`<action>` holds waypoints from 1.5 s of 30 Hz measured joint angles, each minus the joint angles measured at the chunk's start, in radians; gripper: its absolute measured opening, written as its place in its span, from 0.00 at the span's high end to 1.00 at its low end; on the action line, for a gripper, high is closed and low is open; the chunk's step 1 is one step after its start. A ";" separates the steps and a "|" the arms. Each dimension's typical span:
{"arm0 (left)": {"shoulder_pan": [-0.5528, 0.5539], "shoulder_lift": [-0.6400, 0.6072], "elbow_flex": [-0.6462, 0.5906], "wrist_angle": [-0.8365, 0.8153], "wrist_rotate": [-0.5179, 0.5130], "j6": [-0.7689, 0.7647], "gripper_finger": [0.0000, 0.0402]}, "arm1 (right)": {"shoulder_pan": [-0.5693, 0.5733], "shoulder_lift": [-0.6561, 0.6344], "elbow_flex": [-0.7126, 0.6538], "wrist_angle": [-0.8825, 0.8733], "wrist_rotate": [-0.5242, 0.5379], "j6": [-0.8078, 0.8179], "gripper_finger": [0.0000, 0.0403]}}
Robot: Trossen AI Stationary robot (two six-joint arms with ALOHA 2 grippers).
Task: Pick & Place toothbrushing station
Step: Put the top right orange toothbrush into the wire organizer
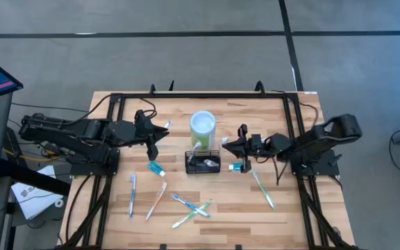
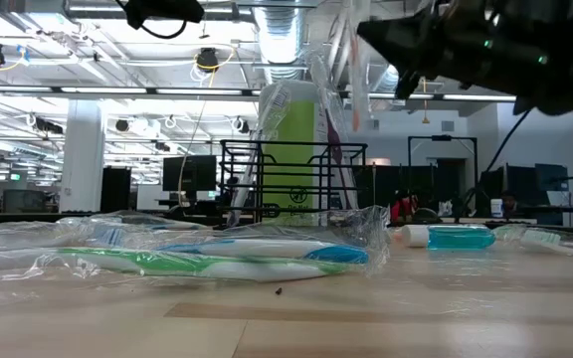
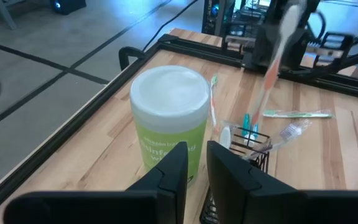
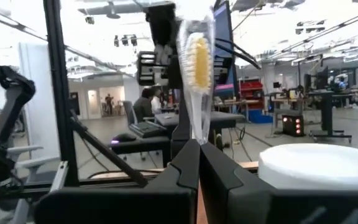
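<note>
a: wooden table (image 1: 221, 208), seen from above: where is the caddy (image 1: 203, 164)?

b: centre, just beside the green cup (image 1: 203, 125).

a: your hands?

b: my right gripper (image 4: 199, 149) is clenched on a wrapped toothbrush (image 4: 196, 68) beside the caddy; my left gripper (image 1: 151, 132) waits near the cup, holding nothing, fingers slightly parted.

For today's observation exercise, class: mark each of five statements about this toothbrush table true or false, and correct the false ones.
1. The right gripper is shut on a wrapped toothbrush with yellow bristles. True.
2. The green cup lies tipped on its side. False: it stands upright beside the black wire caddy.
3. Several wrapped toothbrushes lie on the table in front of the caddy. True.
4. The caddy is empty. False: at least one brush already leans in it.
5. The left gripper grips the cup. False: it is apart from it.
</note>
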 joint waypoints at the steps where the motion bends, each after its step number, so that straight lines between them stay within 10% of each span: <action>1: 0.000 0.000 0.000 0.000 0.000 0.000 0.87 | -0.002 0.030 0.000 0.035 0.000 0.000 1.00; 45: 0.000 0.000 -0.051 0.051 0.002 -0.002 0.87 | 0.015 0.264 0.073 0.026 0.004 0.041 1.00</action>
